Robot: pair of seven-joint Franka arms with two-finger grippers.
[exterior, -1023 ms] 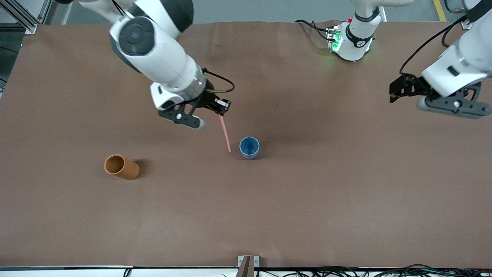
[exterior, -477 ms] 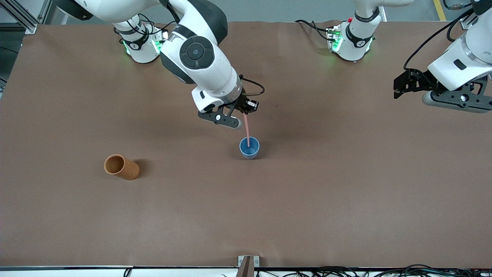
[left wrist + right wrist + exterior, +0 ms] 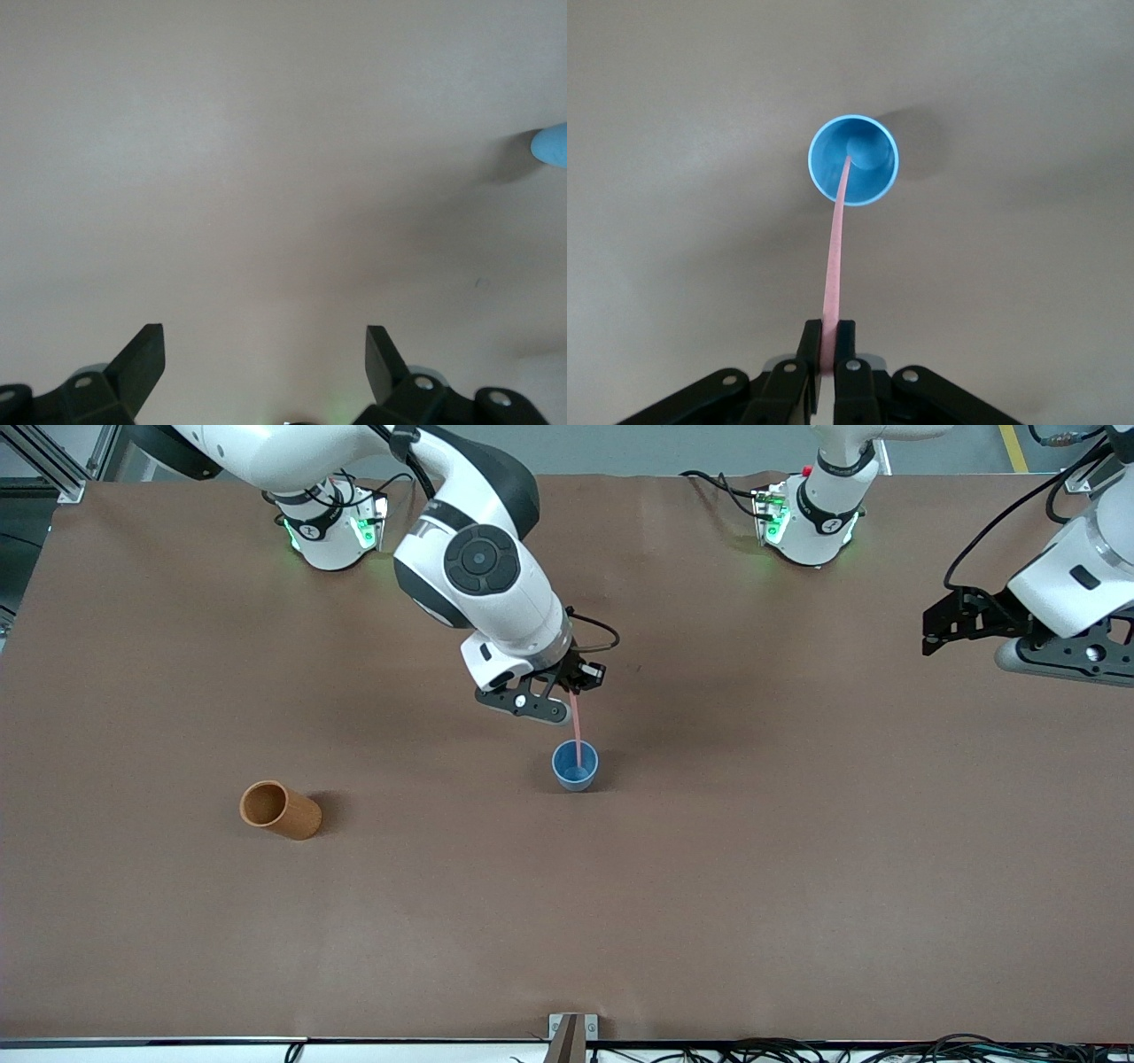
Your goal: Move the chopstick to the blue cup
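The blue cup (image 3: 575,766) stands upright near the table's middle; it also shows in the right wrist view (image 3: 853,159) and at the edge of the left wrist view (image 3: 553,145). My right gripper (image 3: 573,688) is over the table just beside the cup and is shut on the top end of the pale pink chopstick (image 3: 577,735). The chopstick (image 3: 835,266) hangs down with its lower tip inside the cup's mouth. My left gripper (image 3: 932,631) waits open and empty in the air at the left arm's end of the table; its fingers (image 3: 142,359) are wide apart.
An orange-brown cylindrical cup (image 3: 279,809) stands upright toward the right arm's end of the table, nearer the front camera than the blue cup. The brown table cover (image 3: 709,868) spans the whole table.
My right gripper has carried the chopstick sideways from beside the blue cup to over it, and the tip now sits inside the cup's mouth. The left arm has drifted slightly outward.
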